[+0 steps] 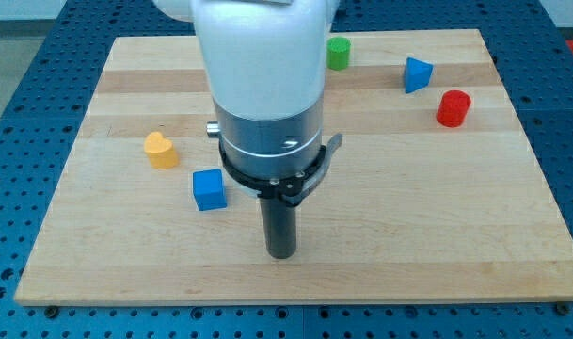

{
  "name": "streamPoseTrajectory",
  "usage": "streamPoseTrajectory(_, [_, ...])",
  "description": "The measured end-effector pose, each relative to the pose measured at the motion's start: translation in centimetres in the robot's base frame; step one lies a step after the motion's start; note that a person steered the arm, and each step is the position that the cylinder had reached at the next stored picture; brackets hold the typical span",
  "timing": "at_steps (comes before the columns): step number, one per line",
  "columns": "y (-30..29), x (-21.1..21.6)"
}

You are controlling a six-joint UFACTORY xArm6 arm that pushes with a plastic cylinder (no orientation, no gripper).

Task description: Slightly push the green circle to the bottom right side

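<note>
Nearest the camera, the tip [281, 254] of the dark rod rests on the wooden tabletop [437, 245] a little left of centre, in bare wood with nothing touching it. The arm carries no pincer at all, only this straight rod, so there is nothing to spread or press together.

Just left of the rod and slightly farther back sits the blue cube [209, 189], near the tip but apart from it. Farther left and a bit farther back is the orange heart-shaped block [160, 150].

On the right side, well back, stands the red cylinder [453, 108], and just beyond it to its left the blue triangular block [417, 74].

The green circle [338, 53] lies at the far edge of the tabletop, partly hidden behind the arm's white housing. It is well apart from the tip, almost straight away from the camera and slightly to the right.

The task wants it nudged toward the near right, so the tip would likely need to travel past the green circle and come around to its far left side before pushing. From the present near side, a push would send it the wrong way, off the far edge.
</note>
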State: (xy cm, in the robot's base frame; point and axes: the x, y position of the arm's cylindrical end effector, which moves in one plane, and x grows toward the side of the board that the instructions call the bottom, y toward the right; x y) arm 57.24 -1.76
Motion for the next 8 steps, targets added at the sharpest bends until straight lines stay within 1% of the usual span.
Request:
streamPoseTrajectory(3, [2.6, 0.0])
streamPoseTrajectory(4, [2.9, 1.4])
streamPoseTrajectory(5, [3.7, 4.4])
streamPoseTrajectory(6, [6.5, 4.7])
streamPoseTrajectory(7, [15.5, 4.6])
streamPoseTrajectory(8, [23.5, 3.0])
